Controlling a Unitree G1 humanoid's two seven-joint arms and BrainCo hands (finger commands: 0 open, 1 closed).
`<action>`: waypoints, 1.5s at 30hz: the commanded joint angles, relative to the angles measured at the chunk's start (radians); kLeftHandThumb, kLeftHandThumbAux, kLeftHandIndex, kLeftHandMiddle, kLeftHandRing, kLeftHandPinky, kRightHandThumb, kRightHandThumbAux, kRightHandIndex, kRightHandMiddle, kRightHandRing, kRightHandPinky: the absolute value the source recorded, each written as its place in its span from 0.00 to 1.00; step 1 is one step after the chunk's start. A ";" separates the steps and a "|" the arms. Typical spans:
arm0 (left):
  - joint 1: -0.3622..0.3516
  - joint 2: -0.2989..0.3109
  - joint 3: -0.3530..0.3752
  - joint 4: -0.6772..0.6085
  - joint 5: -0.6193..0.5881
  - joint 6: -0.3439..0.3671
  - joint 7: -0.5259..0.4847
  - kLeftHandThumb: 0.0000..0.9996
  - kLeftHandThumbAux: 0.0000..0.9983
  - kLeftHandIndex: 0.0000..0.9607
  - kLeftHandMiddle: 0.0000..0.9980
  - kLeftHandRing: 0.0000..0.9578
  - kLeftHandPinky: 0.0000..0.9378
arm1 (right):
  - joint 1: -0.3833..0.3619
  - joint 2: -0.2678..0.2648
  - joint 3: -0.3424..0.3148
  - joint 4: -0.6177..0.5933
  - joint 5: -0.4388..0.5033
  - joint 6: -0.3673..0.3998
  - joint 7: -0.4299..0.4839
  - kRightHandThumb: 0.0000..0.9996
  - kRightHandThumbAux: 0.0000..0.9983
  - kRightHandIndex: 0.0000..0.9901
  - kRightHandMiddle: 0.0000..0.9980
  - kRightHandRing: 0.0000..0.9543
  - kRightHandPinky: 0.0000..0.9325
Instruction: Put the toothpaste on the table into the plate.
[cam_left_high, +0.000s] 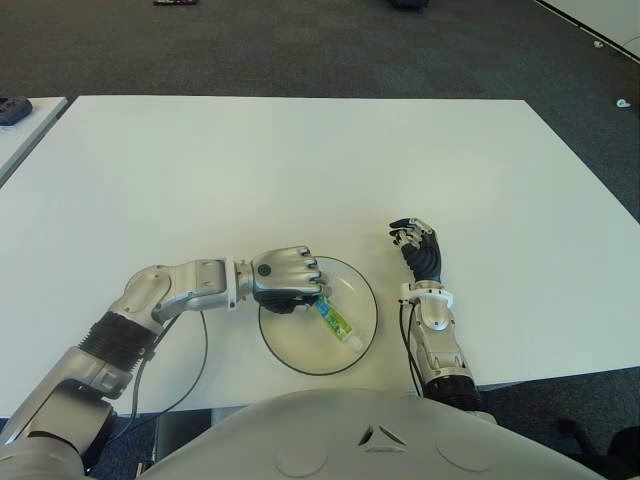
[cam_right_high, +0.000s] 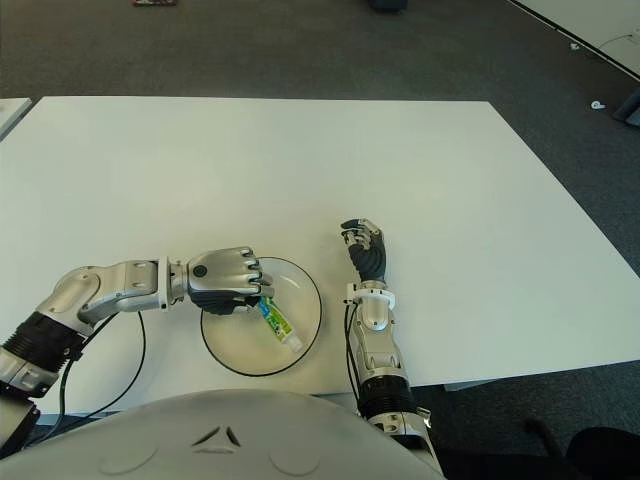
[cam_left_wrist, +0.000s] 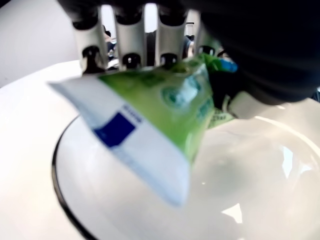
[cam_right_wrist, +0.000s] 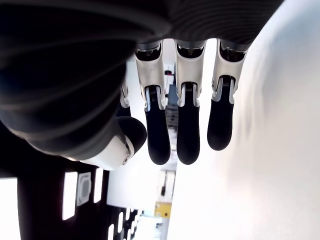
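Note:
A green, blue and white toothpaste tube (cam_left_high: 336, 320) is held over the clear glass plate (cam_left_high: 360, 345) near the table's front edge. My left hand (cam_left_high: 288, 280) is curled around the tube's upper end, above the plate's left rim. The tube's white end points down toward the plate's front right rim. In the left wrist view the tube (cam_left_wrist: 150, 125) fills the palm, with the plate (cam_left_wrist: 250, 200) right below it. Whether the tube touches the plate I cannot tell. My right hand (cam_left_high: 418, 245) shows to the right of the plate, fingers relaxed and holding nothing.
The white table (cam_left_high: 300, 170) stretches far beyond the plate. A second white table edge (cam_left_high: 20, 125) with a dark object shows at the far left. Dark carpet (cam_left_high: 300, 45) lies behind.

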 joint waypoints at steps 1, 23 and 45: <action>0.005 0.010 -0.016 -0.008 0.074 0.040 0.105 0.71 0.71 0.46 0.92 0.93 0.95 | -0.006 0.003 -0.002 0.008 0.005 0.017 -0.001 0.71 0.73 0.42 0.43 0.44 0.47; -0.096 0.042 -0.110 0.085 0.078 -0.013 0.338 0.34 0.72 0.09 0.08 0.07 0.09 | -0.013 0.000 -0.001 0.024 0.005 -0.004 0.002 0.71 0.73 0.42 0.44 0.46 0.48; -0.089 0.070 -0.119 0.028 0.044 0.076 0.197 0.12 0.37 0.00 0.00 0.00 0.00 | -0.009 -0.001 0.000 0.021 0.003 -0.003 -0.001 0.70 0.73 0.42 0.43 0.45 0.47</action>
